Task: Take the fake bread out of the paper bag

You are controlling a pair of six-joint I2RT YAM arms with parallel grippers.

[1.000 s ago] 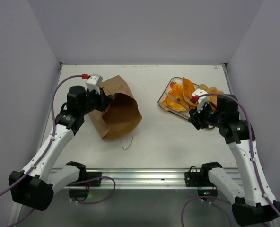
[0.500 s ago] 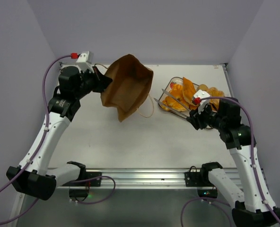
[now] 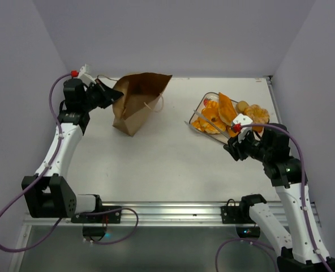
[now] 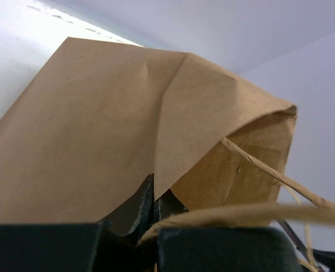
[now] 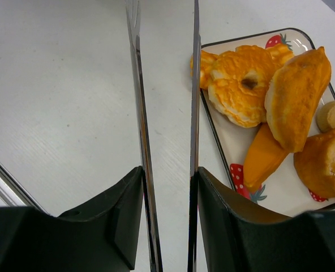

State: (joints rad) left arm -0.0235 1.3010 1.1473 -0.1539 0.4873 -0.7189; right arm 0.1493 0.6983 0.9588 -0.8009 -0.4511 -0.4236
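Observation:
My left gripper [image 3: 106,95] is shut on the edge of the brown paper bag [image 3: 139,99] and holds it tilted at the far left of the table. In the left wrist view the bag [image 4: 99,124] fills the frame, with a string handle [image 4: 258,165] hanging across it; part of the bag's inside shows at the right. The glossy orange fake bread [image 3: 224,110] lies piled on the strawberry-print tray [image 3: 208,94], with more pieces [image 3: 257,113] on its right end. My right gripper [image 3: 235,148] is shut on metal tongs [image 5: 194,85] that point at the tray's left edge. A ring-shaped loaf [image 5: 241,85] lies on the tray [image 5: 227,141].
The white table [image 3: 167,158] ends at a metal rail at the near edge. Grey walls close in on the left, right and back. The left arm's purple cable [image 3: 54,107] loops by the left wall.
My left arm has lifted the bag off the table's mid-left, swung it up and carried it back to the far left. My right gripper with the tongs has drawn slightly nearer.

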